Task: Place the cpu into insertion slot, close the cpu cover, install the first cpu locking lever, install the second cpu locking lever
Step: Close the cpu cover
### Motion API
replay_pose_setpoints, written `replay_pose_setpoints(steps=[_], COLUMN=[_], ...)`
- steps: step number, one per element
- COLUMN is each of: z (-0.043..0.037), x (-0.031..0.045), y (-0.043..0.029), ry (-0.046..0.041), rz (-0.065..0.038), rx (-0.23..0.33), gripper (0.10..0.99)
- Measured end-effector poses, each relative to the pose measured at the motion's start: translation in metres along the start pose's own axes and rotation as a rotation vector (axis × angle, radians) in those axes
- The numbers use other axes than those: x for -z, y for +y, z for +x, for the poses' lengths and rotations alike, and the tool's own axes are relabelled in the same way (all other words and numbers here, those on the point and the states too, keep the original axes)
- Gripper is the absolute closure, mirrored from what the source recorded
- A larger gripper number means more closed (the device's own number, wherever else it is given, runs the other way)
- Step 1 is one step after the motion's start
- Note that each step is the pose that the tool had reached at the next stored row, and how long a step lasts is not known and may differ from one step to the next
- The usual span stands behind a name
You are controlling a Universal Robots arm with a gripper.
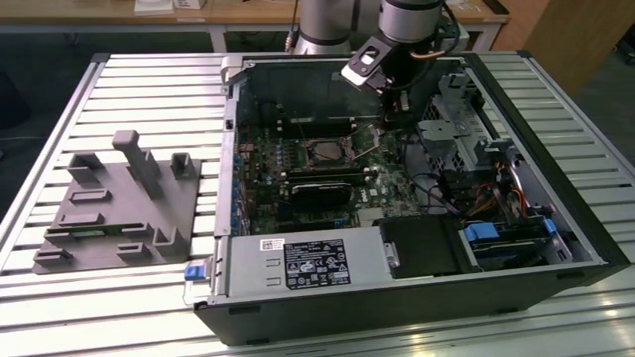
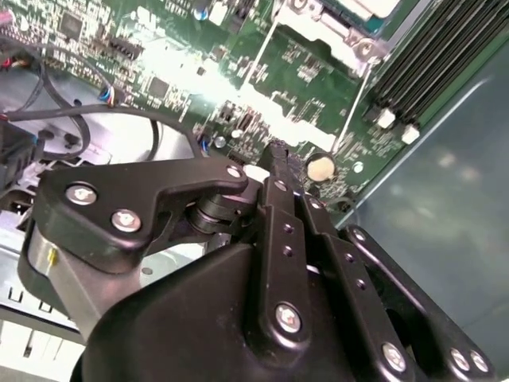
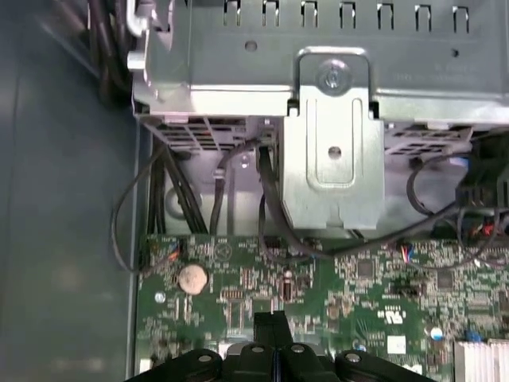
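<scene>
The silver-grey arm [image 1: 407,18] ends in a black tool [image 2: 274,157] of flat bars with silver screws, seemingly matte.

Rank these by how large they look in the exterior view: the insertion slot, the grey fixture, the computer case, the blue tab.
Largest to smallest:
1. computer case
2. grey fixture
3. insertion slot
4. blue tab

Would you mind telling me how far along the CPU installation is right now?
Looks done: a pale cpu sits in the insertion slot. In hand: the shut gripper hangs low over the motherboard beside that slot. Left: whether it is covered and locked, I cannot tell.
</scene>
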State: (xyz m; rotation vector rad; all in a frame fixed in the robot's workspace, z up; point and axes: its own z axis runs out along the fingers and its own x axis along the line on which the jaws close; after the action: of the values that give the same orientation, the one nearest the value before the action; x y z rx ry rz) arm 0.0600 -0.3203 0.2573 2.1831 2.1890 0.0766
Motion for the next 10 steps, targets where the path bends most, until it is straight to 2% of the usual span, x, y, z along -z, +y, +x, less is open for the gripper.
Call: replay_pose_setpoints(steps=[10], z=[0.0], x=[-0.0175], y=[0.006], ry=[-0.0002], rz=[0.007], rx=[0.0], gripper=[0.98])
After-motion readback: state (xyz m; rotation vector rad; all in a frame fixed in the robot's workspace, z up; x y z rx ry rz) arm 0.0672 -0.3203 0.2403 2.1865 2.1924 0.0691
